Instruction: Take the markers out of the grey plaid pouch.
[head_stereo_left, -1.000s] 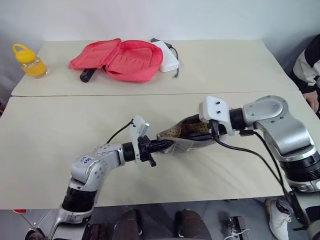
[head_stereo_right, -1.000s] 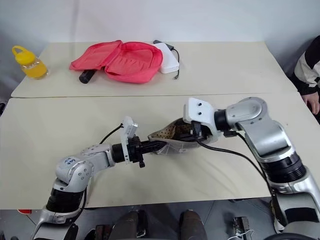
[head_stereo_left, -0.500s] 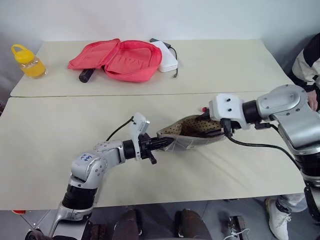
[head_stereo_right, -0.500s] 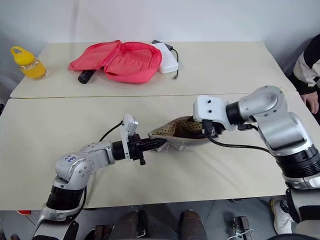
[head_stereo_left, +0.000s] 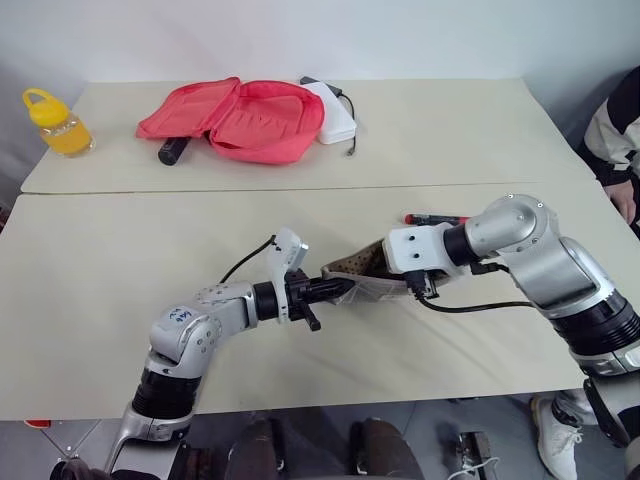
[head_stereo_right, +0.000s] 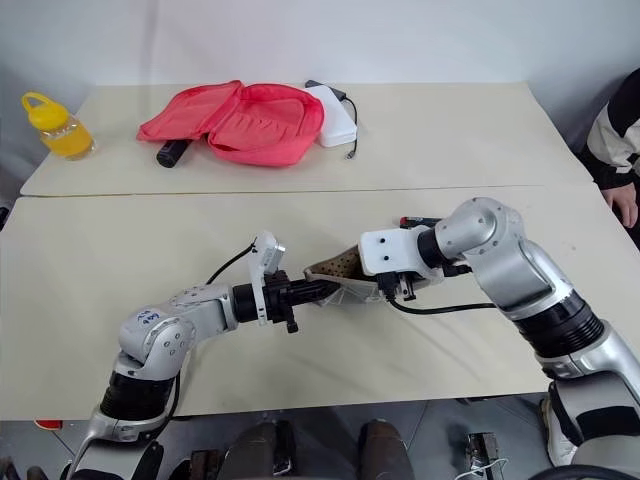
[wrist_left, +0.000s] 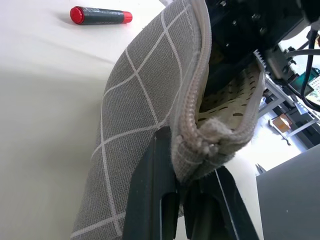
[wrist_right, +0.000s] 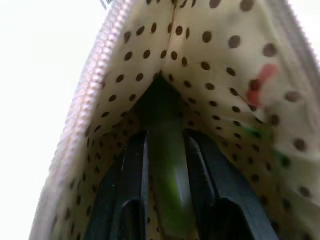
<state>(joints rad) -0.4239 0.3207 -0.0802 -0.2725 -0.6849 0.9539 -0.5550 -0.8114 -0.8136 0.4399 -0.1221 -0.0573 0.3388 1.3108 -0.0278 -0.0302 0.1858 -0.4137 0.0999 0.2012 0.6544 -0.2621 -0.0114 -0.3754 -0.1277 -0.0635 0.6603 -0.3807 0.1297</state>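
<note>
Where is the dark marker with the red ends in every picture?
Left eye view: the dark slim marker with red ends lies on the table just behind the right arm.
Right eye view: only its end peeks out behind that arm.
Left wrist view: it lies on the table past the pouch.
Right wrist view: I cannot find it.
Shared landmark: the grey plaid fabric pouch.

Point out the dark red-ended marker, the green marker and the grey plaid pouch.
dark red-ended marker (wrist_left: 100, 15), left wrist view, middle of its dark barrel.
green marker (wrist_right: 169, 175), right wrist view, barrel between the fingers.
grey plaid pouch (wrist_left: 135, 125), left wrist view, outer grid fabric.
</note>
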